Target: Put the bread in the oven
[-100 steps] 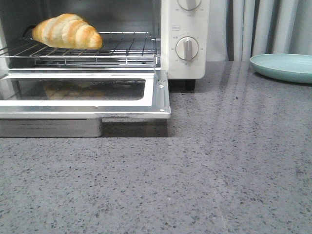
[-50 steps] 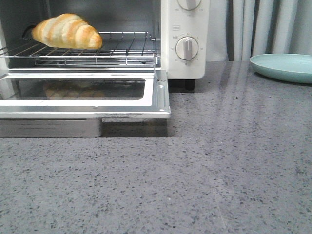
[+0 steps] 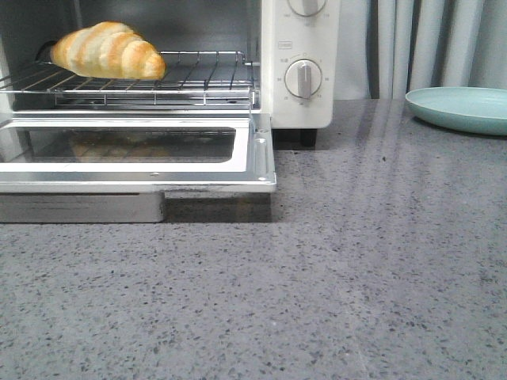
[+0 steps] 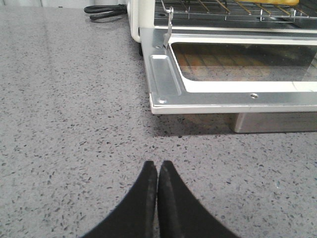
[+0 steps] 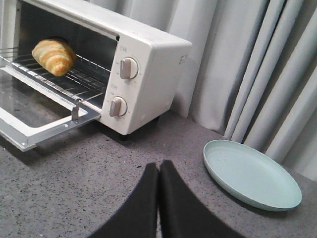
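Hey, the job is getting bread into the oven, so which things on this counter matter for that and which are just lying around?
Part of the job:
- bread, lying on the wire rack
- oven, its door dropped open

Just lying about:
- pale green plate, nothing on it, right of the oven
- black power cord behind the oven

Both claws are shut and hold nothing.

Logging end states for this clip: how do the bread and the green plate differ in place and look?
The bread lies raised on the wire rack inside the open oven; the green plate sits directly on the counter, off to the oven's right. The bread is golden-brown with cream stripes, humped and tapered; the plate is plain pale green, flat and round, with nothing on it. Neither is touched by a gripper.
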Available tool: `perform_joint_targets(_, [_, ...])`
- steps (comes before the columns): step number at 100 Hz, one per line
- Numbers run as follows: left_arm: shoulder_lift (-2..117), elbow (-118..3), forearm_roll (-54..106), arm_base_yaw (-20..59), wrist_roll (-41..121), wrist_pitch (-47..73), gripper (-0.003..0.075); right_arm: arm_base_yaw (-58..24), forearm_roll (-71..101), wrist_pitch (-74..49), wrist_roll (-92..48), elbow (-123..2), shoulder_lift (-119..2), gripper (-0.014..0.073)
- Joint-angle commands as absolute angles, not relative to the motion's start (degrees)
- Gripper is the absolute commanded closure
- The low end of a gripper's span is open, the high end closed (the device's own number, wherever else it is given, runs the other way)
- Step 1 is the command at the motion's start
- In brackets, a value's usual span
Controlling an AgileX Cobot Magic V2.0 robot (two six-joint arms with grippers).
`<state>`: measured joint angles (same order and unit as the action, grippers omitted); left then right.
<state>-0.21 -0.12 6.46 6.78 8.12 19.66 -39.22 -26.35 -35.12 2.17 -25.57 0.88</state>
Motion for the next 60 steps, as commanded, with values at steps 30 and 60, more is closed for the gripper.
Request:
perform_joint_targets(30, [-1.9,1.4,7.5,6.7,7.9,17.0,0.0741,-14.4,-11.5,-1.1,5.2,-4.9,-5.5,0.0643])
perform_joint_targets(60, [-1.9,1.4,7.5,6.7,7.9,17.0,0.0741,-6.5,-8.0,-7.8,5.2,1.3,-5.2,0.0643])
